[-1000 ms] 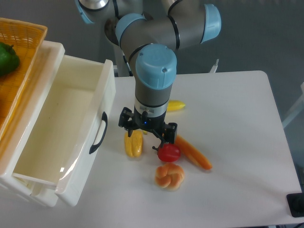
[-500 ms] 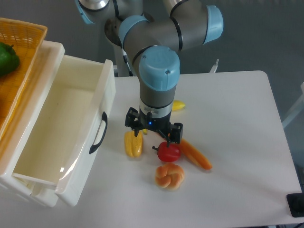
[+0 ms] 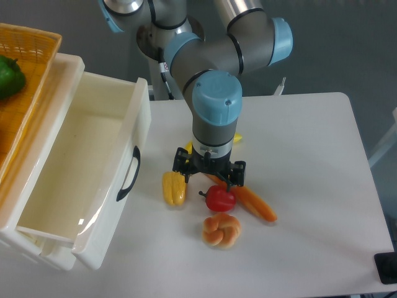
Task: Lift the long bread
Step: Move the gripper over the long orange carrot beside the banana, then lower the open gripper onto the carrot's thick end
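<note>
Hovering spread wide, the gripper (image 3: 209, 176) straddles the long bread (image 3: 253, 202).

This looks like a robotics lab or test bench rather than a home. A grey-and-blue jointed industrial arm (image 3: 214, 81) stands at a plain white table (image 3: 310, 155) against a bare grey wall. Plastic toy foods (image 3: 220, 230) lie mid-frame, with a white plastic drawer unit (image 3: 87, 180) and orange woven basket (image 3: 31, 68) at left.

The gripper (image 3: 211, 176) hangs over the upper end of the long bread (image 3: 254, 203), beside a red tomato (image 3: 219, 199) on the bench (image 3: 310, 149).
</note>
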You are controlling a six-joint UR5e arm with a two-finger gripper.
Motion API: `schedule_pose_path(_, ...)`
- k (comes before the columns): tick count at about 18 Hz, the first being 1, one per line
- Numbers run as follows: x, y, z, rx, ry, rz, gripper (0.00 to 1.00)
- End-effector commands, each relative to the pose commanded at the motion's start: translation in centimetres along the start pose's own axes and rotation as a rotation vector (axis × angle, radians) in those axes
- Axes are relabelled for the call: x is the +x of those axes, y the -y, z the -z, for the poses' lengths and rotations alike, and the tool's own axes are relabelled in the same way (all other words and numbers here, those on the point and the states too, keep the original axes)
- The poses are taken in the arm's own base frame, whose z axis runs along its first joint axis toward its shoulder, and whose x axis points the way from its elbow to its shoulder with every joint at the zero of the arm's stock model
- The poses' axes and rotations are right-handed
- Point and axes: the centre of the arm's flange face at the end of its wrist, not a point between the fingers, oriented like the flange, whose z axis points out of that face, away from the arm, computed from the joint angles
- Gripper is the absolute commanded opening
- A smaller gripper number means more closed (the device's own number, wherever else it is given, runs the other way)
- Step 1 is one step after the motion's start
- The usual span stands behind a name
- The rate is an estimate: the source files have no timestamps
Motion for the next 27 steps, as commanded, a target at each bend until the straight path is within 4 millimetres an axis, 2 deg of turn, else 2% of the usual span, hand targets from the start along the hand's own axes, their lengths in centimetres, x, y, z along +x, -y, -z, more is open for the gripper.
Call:
schedule_pose_path(4, -0.1, -1.3, -2.2, -0.048, 0.029, 0.151, 1.0)
schedule_pose_path(7, -1.0, -1.8, -3.5, -0.061, 0.044, 0.268, 1.0)
schedule_pose_path(12, -2.5, -1.7, -4.9, -0.084, 0.036, 0.298, 1.0)
schedule_pose_path(18, -4.1, -4.1, -7.5, -0.136, 0.008, 0.328, 1.0)
schedule_pose_path(22, -5.9, -6.0, -8.8, -0.162, -0.003, 0.381, 1.0)
schedule_pose_path(27, -7.1, -7.0, -9.3, -0.166, -0.007, 0.412, 1.0)
